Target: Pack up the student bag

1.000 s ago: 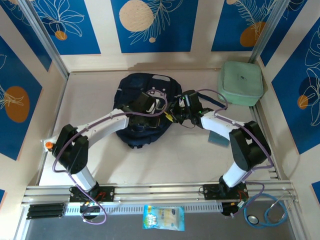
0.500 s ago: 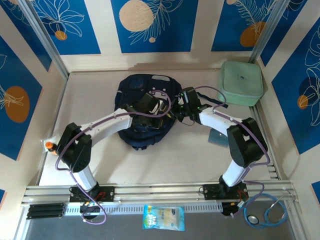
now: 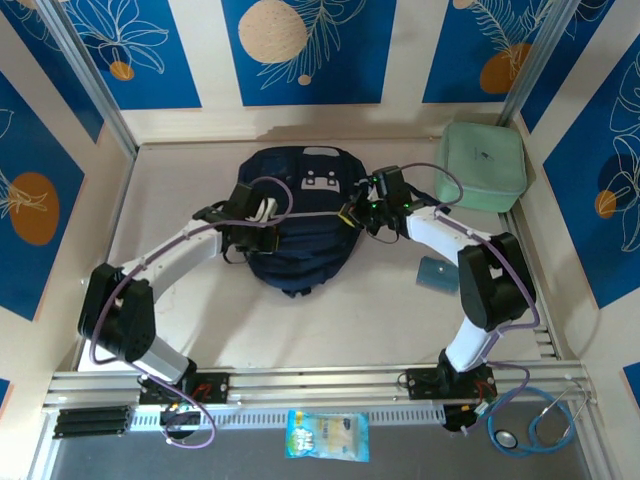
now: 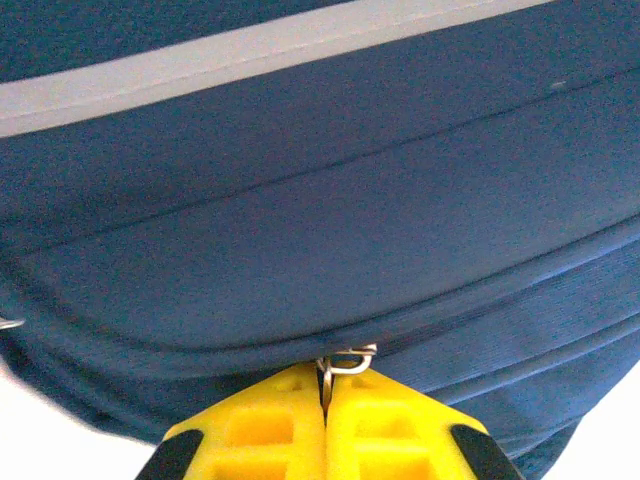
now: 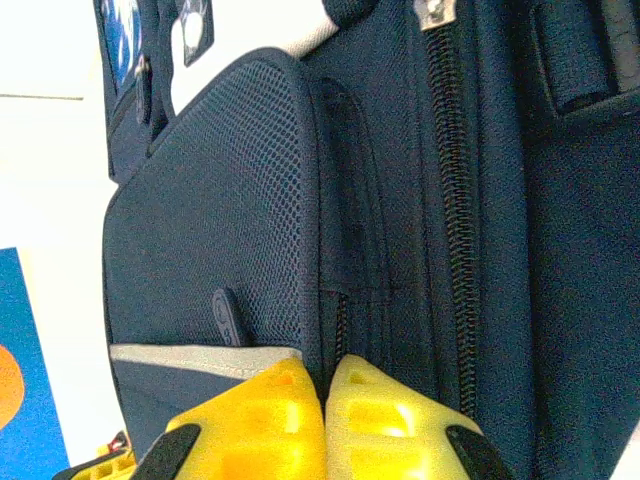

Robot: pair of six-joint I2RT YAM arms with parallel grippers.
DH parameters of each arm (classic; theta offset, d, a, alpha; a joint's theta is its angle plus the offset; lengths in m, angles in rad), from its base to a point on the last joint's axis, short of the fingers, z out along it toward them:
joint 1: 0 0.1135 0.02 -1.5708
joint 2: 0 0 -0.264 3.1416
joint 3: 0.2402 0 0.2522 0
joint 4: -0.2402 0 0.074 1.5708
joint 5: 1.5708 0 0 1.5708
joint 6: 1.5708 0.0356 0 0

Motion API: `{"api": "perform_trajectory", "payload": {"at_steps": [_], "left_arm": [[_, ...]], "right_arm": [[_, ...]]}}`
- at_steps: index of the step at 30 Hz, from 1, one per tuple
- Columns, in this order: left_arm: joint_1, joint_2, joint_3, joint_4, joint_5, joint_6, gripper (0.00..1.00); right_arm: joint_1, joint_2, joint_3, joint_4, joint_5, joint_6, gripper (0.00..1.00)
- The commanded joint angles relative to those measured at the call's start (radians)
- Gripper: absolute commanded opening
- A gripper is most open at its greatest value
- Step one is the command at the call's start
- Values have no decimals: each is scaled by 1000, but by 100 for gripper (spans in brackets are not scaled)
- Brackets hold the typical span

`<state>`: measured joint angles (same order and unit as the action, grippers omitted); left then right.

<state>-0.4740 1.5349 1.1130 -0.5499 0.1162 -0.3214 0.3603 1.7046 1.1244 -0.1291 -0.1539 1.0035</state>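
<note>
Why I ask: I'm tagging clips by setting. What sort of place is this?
Probably an enclosed robot test cell: a table boxed in by blue printed wall panels, with left arm and right arm bolted to a metal rail at its near edge.

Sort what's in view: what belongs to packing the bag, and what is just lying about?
In the job: backpack; its zip pull, pinched in the left pincer; right pincer, shut on the backpack's side.
Lying about, untouched: green case; small blue flat item; snack packet; stethoscope.
</note>
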Motion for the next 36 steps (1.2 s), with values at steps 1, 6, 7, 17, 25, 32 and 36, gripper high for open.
{"api": "perform_trajectory", "payload": {"at_steps": [1, 6, 7, 17, 25, 32, 36], "left_arm": [[8, -38, -2, -36, 34, 74, 0], [-58, -18, 70, -57, 40, 133, 0], [-70, -8, 86, -58, 42, 129, 0], [-198, 106, 225, -17, 87, 96, 0], [-218, 155, 252, -19, 103, 95, 0], [-218, 149, 240, -47, 96, 76, 0], [-218, 149, 235, -58, 85, 70, 0]], "right_arm": [[-56, 6, 45, -65, 86, -62, 4], [-30, -83, 66, -176, 168, -98, 28], [-20, -104, 56, -194, 185, -91, 33], [51, -345, -171, -187, 175, 148, 45], [82, -247, -111, -142, 105, 171, 49], [97, -168, -54, -125, 120, 152, 40], [97, -177, -75, -81, 107, 152, 39]]}}
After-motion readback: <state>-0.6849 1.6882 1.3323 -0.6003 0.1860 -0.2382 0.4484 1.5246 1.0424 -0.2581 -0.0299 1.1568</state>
